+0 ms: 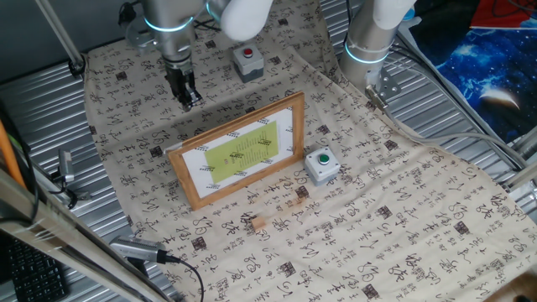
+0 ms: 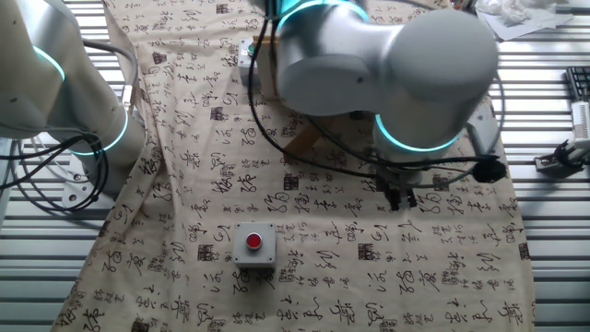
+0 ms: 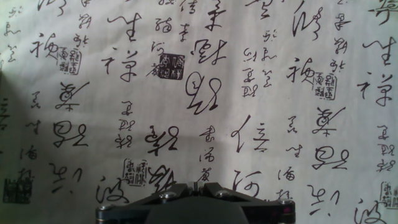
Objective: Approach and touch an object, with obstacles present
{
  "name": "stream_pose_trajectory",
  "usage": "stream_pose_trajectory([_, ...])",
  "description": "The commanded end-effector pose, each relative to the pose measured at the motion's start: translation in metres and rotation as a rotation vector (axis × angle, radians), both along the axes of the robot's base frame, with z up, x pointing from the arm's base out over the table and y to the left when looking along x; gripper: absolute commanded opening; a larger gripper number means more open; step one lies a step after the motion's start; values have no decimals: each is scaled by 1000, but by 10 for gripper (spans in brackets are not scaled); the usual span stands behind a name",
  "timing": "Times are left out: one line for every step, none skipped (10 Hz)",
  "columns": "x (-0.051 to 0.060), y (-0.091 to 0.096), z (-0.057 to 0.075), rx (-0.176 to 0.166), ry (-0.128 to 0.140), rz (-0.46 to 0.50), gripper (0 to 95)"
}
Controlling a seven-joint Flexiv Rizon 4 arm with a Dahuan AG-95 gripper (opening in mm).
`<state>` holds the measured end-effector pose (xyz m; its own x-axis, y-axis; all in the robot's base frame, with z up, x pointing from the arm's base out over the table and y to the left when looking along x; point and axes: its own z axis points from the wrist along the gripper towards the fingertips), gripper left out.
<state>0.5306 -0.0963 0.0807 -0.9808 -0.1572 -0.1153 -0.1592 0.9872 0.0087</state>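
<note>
The object, a tiny tan wooden cube point(image 1: 258, 224), lies on the printed cloth in front of the obstacle. That obstacle is a large light-wood picture frame point(image 1: 239, 149) with a white mat and a yellow-green sheet, and it stands propped up. My gripper point(image 1: 186, 98) hangs just above the cloth on the far side of the frame, well away from the cube, with its fingers together and nothing between them. In the other fixed view the gripper point(image 2: 398, 198) points down under the bulky arm, which hides most of the frame. The hand view shows only cloth beyond the shut gripper point(image 3: 196, 185).
A grey box with a red button point(image 1: 247, 60) point(image 2: 253, 244) sits to the right of my gripper. A grey box with a green button point(image 1: 321, 165) stands by the frame's right end. A second arm's base point(image 1: 369, 42) stands at the back right. Ribbed metal surrounds the cloth.
</note>
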Motion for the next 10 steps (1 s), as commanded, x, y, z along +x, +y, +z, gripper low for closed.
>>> stream_pose_trajectory([0, 0, 1, -17, 11, -61, 0])
stream_pose_trajectory([0, 0, 1, -16, 9, -64, 0])
stream_pose_trajectory([0, 0, 1, -14, 8, -62, 0])
stream_pose_trajectory([0, 0, 1, -16, 8, -60, 0])
stream_pose_trajectory([0, 0, 1, -16, 9, -61, 0])
stream_pose_trajectory([0, 0, 1, -13, 9, -61, 0])
stream_pose_trajectory([0, 0, 1, -12, 9, -60, 0])
stream_pose_trajectory([0, 0, 1, -11, 10, -61, 0])
stream_pose_trajectory([0, 0, 1, -12, 11, -61, 0])
stream_pose_trajectory([0, 0, 1, -12, 11, -59, 0])
